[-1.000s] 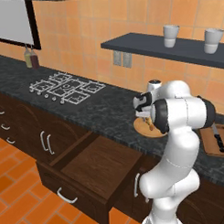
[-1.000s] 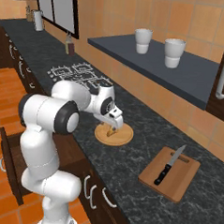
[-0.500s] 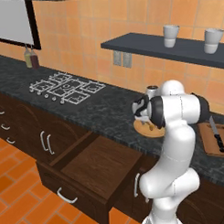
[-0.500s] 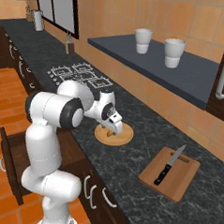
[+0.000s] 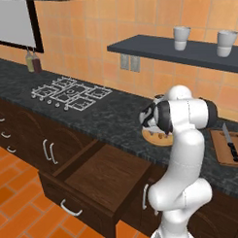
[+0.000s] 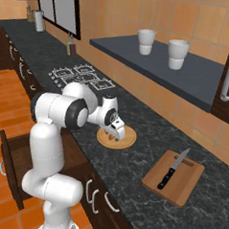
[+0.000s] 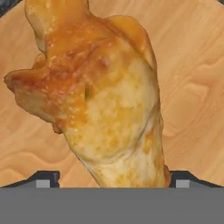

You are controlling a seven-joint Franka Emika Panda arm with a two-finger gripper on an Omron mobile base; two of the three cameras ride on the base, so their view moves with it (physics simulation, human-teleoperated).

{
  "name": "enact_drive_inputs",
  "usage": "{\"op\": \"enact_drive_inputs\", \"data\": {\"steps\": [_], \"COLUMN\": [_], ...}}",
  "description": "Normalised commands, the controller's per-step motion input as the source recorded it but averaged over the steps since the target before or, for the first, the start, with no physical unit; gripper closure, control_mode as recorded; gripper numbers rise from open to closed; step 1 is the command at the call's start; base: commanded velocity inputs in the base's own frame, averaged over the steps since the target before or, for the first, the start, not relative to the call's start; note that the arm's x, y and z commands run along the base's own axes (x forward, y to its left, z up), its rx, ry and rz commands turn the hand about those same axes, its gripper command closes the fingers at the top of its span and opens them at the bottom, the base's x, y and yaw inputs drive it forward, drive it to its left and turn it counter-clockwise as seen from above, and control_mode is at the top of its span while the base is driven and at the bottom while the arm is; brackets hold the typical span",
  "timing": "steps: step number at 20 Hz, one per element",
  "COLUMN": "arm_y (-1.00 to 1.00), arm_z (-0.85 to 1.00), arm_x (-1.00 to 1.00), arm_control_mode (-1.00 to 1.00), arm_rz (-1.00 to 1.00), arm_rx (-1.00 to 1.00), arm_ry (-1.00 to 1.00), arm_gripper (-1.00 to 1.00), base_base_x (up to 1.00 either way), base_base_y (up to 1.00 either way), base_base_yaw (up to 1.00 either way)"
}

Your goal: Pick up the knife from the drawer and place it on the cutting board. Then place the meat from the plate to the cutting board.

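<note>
1. Dark speckled counter (image 6: 148, 137) ran under an orange tiled wall, with the plate (image 6: 128, 138) near its front edge and the cutting board (image 6: 179, 180) well apart from it along the counter.
2. On the board the knife (image 6: 173, 170) already lay, black handle toward the front, so by my judgement the first half of the job was finished and the meat (image 7: 100, 96) was the step in hand.
3. Below the counter the drawer (image 5: 101, 182) stood pulled out and looked bare inside.
4. From the right base view the gripper (image 6: 116, 134) was down on the plate, wrist bent over it.
5. In the hand view the meat sat on the tan wood between the two dark finger tips, which stood wide at either side of its narrow end; the claw was released and not yet pressing the chunk.
6. To do this well, I judged the jaws should close squarely across that narrow end, low enough to catch the bulk and not a thin edge.
7. A straight lift before any sideways travel would keep the plate from being dragged.
8. The chunk's lumpy, glazed surface suggested it could slip or twist, so a firm, centred squeeze seemed wise.
9. On the board, the bare part beside the knife looked the safest landing spot.
</note>
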Motion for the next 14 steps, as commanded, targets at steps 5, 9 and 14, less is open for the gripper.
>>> {"op": "enact_drive_inputs", "data": {"steps": [5,9,14], "arm_y": [-0.13,-0.40,-0.65], "arm_z": [-0.05,0.46,0.66], "arm_x": [0.07,-0.26,-0.85], "arm_control_mode": [-1.00,-1.00,-1.00], "arm_rz": [0.00,0.00,0.00], "arm_rx": [0.01,0.00,0.00], "arm_ry": [0.13,0.00,0.00], "arm_gripper": [1.00,1.00,1.00], "base_base_x": [0.00,0.00,0.00], "base_base_y": [0.00,0.00,0.00], "base_base_yaw": [0.00,0.00,0.00]}}
